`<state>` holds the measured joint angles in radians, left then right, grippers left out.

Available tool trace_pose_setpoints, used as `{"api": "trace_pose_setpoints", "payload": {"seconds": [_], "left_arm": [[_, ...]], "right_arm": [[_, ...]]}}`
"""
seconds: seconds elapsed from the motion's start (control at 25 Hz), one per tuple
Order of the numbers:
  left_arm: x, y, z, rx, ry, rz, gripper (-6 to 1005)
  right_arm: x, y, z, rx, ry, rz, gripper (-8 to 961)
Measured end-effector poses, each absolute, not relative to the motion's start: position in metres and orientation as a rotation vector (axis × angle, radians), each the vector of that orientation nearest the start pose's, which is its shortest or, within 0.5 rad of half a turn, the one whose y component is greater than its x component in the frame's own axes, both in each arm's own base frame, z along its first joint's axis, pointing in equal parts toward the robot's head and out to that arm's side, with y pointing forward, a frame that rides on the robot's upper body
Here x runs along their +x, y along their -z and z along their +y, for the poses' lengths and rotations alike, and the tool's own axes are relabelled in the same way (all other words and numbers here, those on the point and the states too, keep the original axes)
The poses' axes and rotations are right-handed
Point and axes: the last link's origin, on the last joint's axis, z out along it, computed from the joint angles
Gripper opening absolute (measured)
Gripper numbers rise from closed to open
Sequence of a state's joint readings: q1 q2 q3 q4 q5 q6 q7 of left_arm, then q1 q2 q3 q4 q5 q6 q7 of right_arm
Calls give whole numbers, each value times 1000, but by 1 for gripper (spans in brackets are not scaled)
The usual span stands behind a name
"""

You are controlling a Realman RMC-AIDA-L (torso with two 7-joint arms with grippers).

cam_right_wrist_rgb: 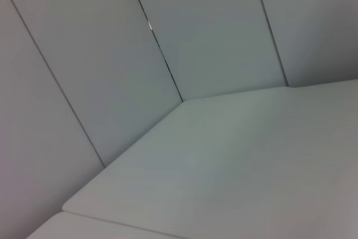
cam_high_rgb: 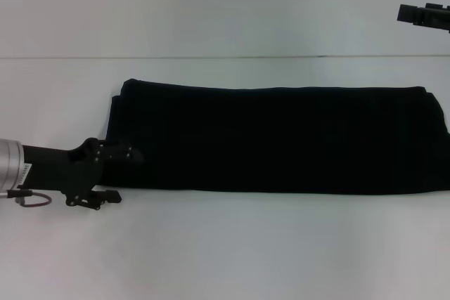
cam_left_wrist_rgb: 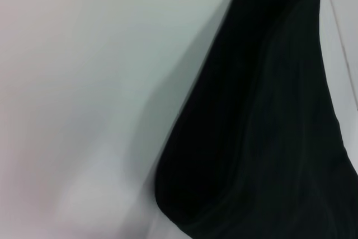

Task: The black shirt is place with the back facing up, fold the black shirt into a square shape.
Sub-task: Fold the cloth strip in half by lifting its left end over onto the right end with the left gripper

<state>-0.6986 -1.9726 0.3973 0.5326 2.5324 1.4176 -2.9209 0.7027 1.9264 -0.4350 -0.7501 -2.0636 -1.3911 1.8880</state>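
Head view, nearest: the left tool (cam_high_rgb: 105,177) sits low at the counter's (cam_high_rgb: 225,251) front left, just at the near-left corner of the shirt (cam_high_rgb: 281,138). Its jaws look parted, one finger up by the cloth edge and one lower toward the bare counter, with nothing between them.

Shirt: it lies mid-counter as a long, narrow band, already folded lengthwise. No lettering shows.

Long axis: it runs left to right across the robot's front, from beside the left tool to the right edge of the view.

Left wrist view: the shirt (cam_left_wrist_rgb: 263,138) fills one side of the frame, with a rounded folded corner close by and pale counter (cam_left_wrist_rgb: 84,82) beside it. The tool's own fingers are not visible here.

Key relation: the shirt stretches away to the right of the left tool, so the left arm is clearly the nearer one. Squaring it likely means carrying this left end rightward along the long axis.

Far: the right tool (cam_high_rgb: 424,15) is raised at the far right, well apart from the shirt. Whether it is open or closed cannot be told.

Right wrist view: only bare counter (cam_right_wrist_rgb: 235,160) and wall panels (cam_right_wrist_rgb: 196,32).
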Motion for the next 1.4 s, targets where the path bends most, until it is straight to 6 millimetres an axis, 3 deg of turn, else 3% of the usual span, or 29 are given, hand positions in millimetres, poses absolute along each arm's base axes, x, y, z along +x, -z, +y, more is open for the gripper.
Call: {"api": "trace_pose_setpoints", "payload": {"seconds": [1.4], "left_arm": [[-318,-24,366,1643,-585,2859,911]], "right_arm": [[253,-121,417,-2251,-772,987,923]]}}
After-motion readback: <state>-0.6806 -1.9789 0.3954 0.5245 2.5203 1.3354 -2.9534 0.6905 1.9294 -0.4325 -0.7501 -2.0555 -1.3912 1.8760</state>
